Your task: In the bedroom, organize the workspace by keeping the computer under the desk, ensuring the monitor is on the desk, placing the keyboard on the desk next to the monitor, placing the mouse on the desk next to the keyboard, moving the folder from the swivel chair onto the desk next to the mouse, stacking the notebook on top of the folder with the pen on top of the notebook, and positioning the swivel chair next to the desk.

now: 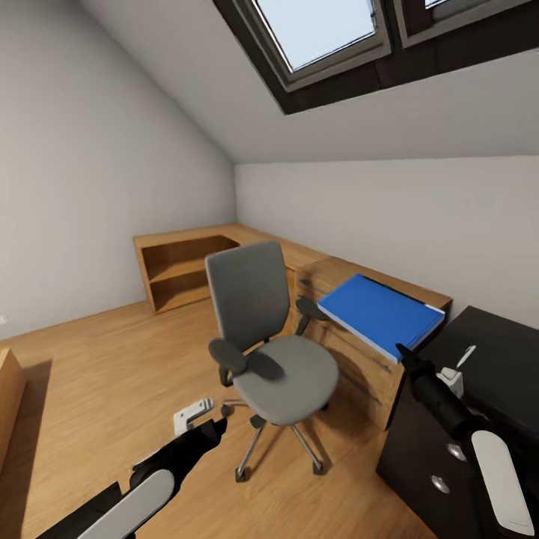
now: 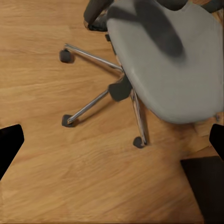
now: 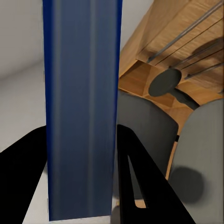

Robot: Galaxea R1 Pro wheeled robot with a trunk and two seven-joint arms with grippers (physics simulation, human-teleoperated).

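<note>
The right gripper sits at the near right, its jaws pinched on the near edge of the blue folder; the right wrist view shows the folder clamped edge-on between both dark fingers. The folder is lifted, tilted, extending away to the far left from the gripper, above the oak drawer unit. The black desk lies just right of it, so the carry should swing rightward. The left gripper hangs low over the oak floor with its fingers spread wide, empty, beside the swivel chair, whose seat is bare.
</note>
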